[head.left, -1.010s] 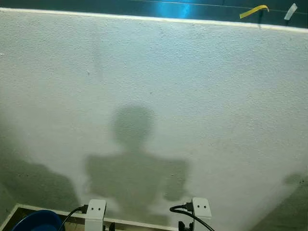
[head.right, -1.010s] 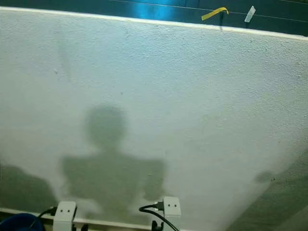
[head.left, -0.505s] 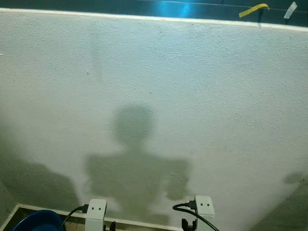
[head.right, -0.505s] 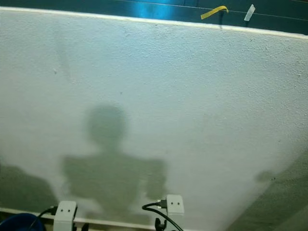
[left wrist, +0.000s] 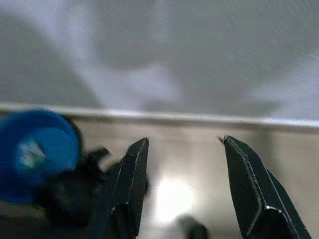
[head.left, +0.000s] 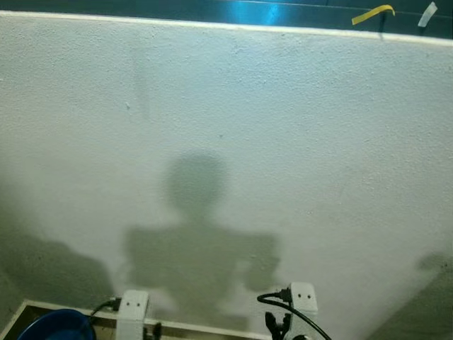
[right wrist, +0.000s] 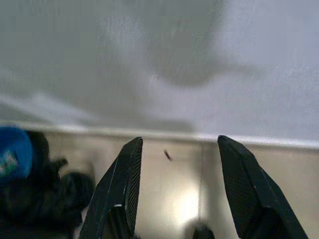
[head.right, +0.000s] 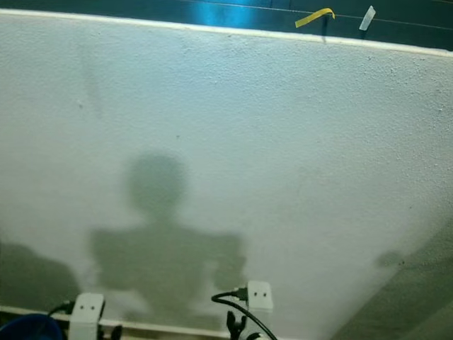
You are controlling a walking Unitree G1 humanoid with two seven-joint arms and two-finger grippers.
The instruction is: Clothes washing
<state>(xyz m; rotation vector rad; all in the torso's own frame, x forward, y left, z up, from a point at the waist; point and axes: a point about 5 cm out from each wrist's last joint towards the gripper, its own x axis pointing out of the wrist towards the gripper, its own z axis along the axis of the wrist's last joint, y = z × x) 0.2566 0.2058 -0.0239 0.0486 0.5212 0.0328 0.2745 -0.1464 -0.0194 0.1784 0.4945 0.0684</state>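
Note:
A blue basin (head.left: 56, 326) sits on the floor at my lower left, close to the wall. In the left wrist view the blue basin (left wrist: 35, 149) has a heap of dark clothes (left wrist: 75, 189) beside or in it; the blur hides which. The same blue basin (right wrist: 12, 152) and dark clothes (right wrist: 45, 194) appear in the right wrist view. My left gripper (left wrist: 184, 141) is open and holds nothing, pointing at the foot of the wall. My right gripper (right wrist: 179, 139) is likewise open with nothing in it. Both white wrists (head.left: 132, 304) (head.left: 301, 297) are low in front of me.
A white textured wall (head.left: 226, 106) stands close ahead with my shadow on it. A pale baseboard (left wrist: 159, 117) runs along its foot above a glossy tan floor (left wrist: 174, 199). Yellow tape (head.left: 373, 14) and white tape (head.left: 427, 14) stick to a dark band above the wall.
My left wrist has shifted a little to the left and my right wrist a little to the right. The wall and basin stay put.

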